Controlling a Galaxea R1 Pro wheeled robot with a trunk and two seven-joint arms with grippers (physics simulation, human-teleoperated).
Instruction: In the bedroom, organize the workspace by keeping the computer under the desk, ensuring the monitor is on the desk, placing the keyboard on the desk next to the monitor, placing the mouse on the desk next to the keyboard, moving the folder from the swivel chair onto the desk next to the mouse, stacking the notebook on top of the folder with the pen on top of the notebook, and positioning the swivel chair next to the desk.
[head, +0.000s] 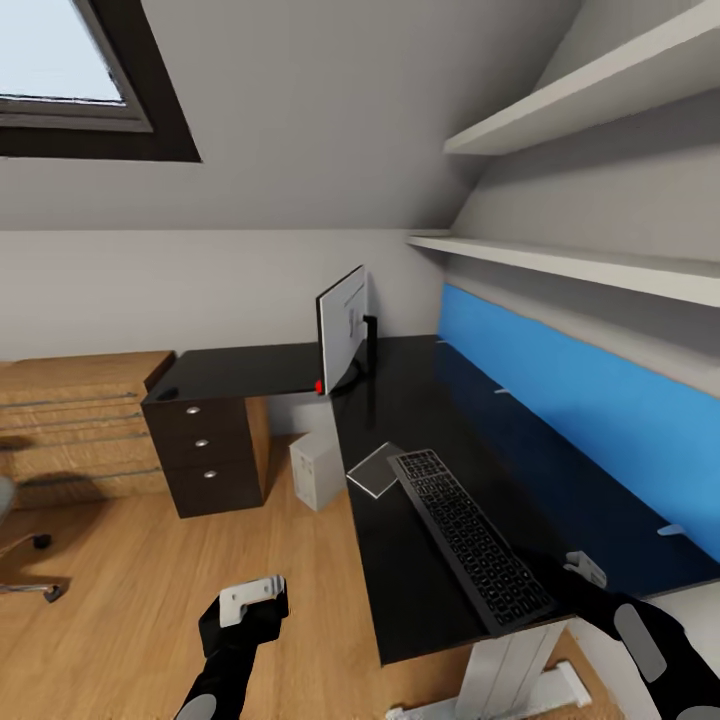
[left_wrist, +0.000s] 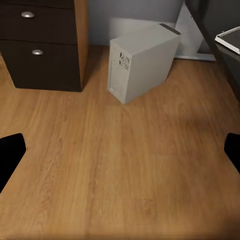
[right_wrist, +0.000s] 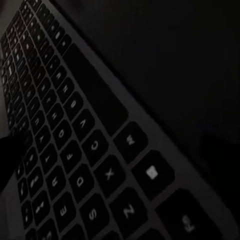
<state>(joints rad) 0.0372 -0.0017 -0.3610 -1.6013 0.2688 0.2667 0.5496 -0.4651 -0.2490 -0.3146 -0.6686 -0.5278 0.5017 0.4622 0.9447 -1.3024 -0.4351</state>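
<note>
Already settled: monitor and keyboard on tabletop, computer beneath. Unplaced: mouse, folder, pen, chair. Left claw apart; right claw unclear.

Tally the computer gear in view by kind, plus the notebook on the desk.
Monitor: 1
Keyboard: 1
Computer tower: 1
Notebook: 1
Total: 4
</note>
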